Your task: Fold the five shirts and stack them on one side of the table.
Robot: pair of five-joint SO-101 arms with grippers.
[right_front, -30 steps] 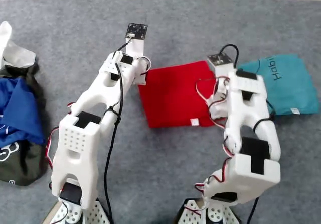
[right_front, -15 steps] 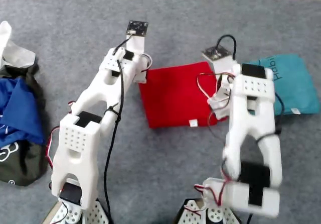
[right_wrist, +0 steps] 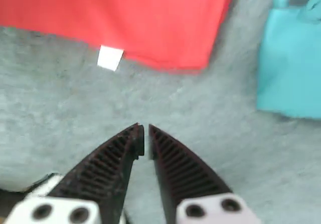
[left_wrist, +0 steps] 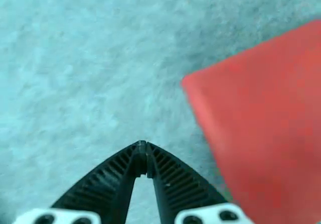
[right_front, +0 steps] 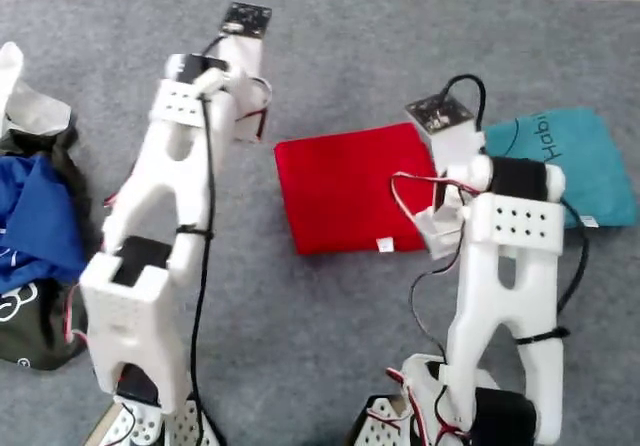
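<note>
Folded red shirt [right_front: 345, 188] ctr frame, folded teal shirt [right_front: 575, 171] at right, blue/black clothes heap [right_front: 35, 231] far left; left gripper [left_wrist: 142, 151] & right gripper [right_wrist: 145, 131] both closed, empty.

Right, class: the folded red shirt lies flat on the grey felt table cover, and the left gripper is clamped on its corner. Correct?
No. The folded red shirt does lie flat on the grey felt table cover, but the left gripper holds nothing: the left wrist view shows it shut over bare felt, beside the shirt's corner.
</note>
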